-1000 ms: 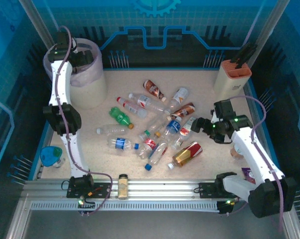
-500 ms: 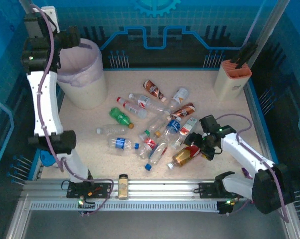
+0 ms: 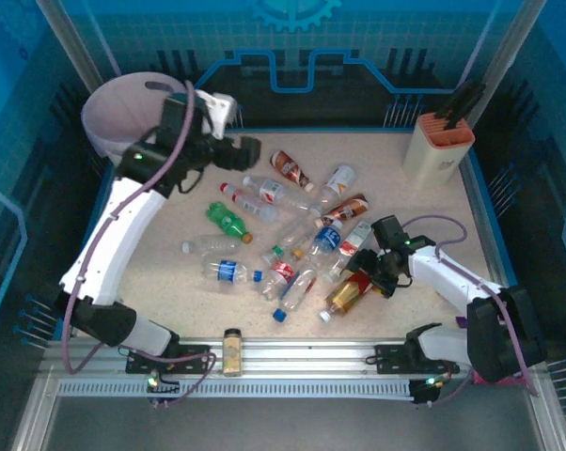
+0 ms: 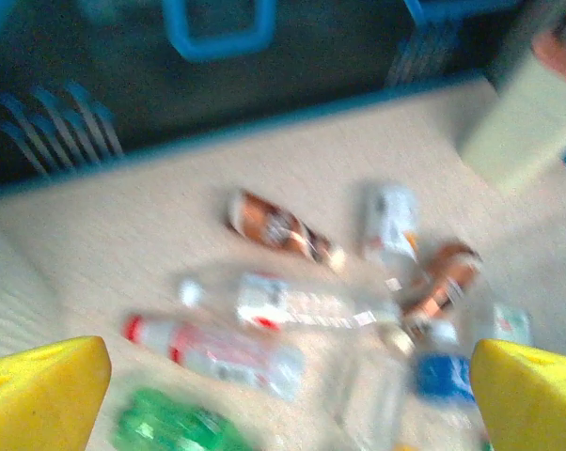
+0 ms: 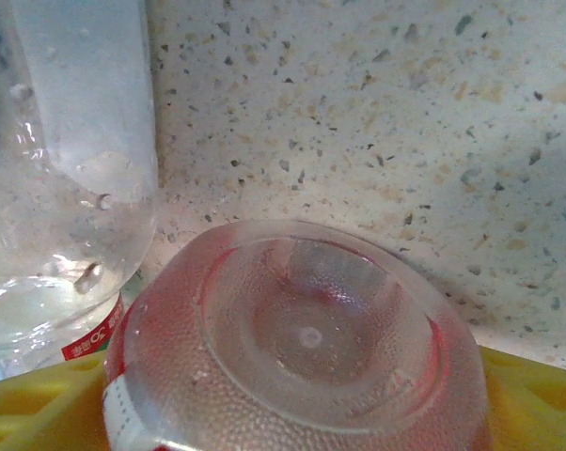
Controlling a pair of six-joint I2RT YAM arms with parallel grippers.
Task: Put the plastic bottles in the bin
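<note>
Top external view: the bin [image 3: 109, 113], lined with a pale bag, stands at the far left corner of the tabletop [image 3: 424, 207]. Just right of it, the left end effector [image 3: 245, 150] hangs above the far edge of the scatter, its yellow fingers [image 4: 48, 376] spread wide and empty. The plastic bottles [image 3: 292, 235] lie in a loose heap mid-tabletop, the green bottle [image 3: 228, 222] on its left fringe. Further right, the right end effector [image 3: 366, 274] is down at a red-tinted bottle [image 3: 355, 288]. In the right wrist view, that bottle's base sits between the yellow pads [image 5: 537, 395], but I cannot tell whether they pinch it. A clear bottle [image 5: 86, 141] lies just beside it. A hold near a round, slick base may let the bottle swing or slip on lifting, the neighbour could be dragged along, and the carry to the bin crosses the left arm's space.
</note>
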